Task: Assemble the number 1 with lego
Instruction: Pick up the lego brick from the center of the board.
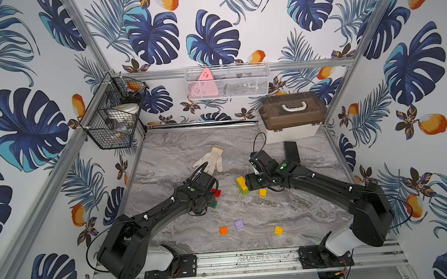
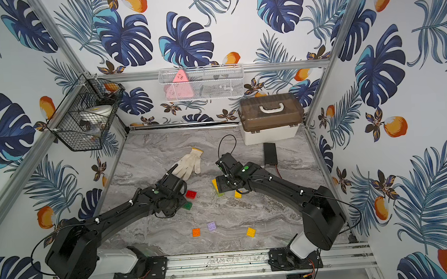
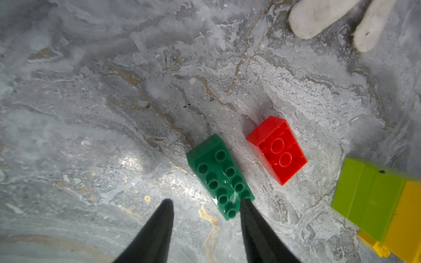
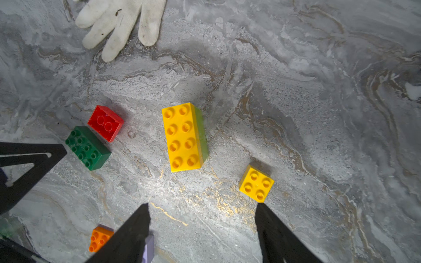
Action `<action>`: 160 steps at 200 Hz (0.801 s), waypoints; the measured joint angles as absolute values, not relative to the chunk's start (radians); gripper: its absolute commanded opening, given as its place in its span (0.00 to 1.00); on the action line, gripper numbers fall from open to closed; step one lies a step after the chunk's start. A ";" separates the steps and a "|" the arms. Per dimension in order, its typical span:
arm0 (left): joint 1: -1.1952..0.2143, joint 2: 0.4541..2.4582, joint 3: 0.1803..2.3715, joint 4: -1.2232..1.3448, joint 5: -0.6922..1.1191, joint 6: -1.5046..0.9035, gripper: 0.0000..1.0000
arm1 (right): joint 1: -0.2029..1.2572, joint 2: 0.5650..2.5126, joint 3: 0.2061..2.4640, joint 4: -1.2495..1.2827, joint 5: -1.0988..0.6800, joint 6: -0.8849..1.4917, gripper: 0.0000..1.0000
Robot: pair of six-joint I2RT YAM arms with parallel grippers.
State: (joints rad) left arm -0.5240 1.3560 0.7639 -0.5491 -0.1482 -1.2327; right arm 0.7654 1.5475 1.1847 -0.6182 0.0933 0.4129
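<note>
Left wrist view explains it: left gripper (image 3: 206, 202) has its jaws apart, nothing clamped, straddling the near end of the dark green brick (image 3: 219, 177), so I'd guess it's lining up a pickup. Right gripper (image 4: 202, 206) hangs wide open and empty just short of the yellow-on-lime stack (image 4: 183, 136), probably the 1's base. Red brick (image 3: 276, 150) lies studs-down beside the green one.
</note>
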 measured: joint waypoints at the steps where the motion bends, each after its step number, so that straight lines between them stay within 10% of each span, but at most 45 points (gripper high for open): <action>1: -0.524 1.356 0.764 -0.548 -0.148 -1.233 0.56 | 0.765 1.547 1.184 -0.618 0.091 0.415 0.77; 160: -0.472 1.454 0.775 -0.442 -0.148 -1.250 0.54 | 0.747 1.578 1.218 -0.630 0.040 0.408 0.78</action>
